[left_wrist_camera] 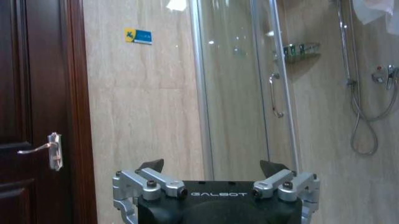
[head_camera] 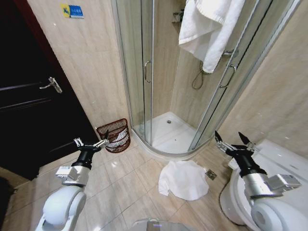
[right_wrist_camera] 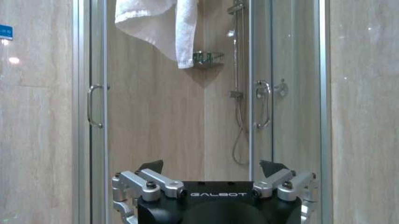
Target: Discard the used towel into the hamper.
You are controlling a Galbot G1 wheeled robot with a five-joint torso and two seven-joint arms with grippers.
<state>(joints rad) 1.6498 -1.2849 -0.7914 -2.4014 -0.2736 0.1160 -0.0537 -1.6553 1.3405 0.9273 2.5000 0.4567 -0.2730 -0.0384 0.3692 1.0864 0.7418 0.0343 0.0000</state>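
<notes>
your used towel (head_camera: 184,179) lies crumpled on the floor just before the shower (head_camera: 168,130); hamper (head_camera: 114,135) beside it, near your released left tool (head_camera: 90,143); right tool (head_camera: 233,140) released too.

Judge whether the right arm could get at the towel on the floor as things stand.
Probably yes: the white towel lies in the open on the tiles, and the open right gripper hovers off to its right with nothing between.
</notes>
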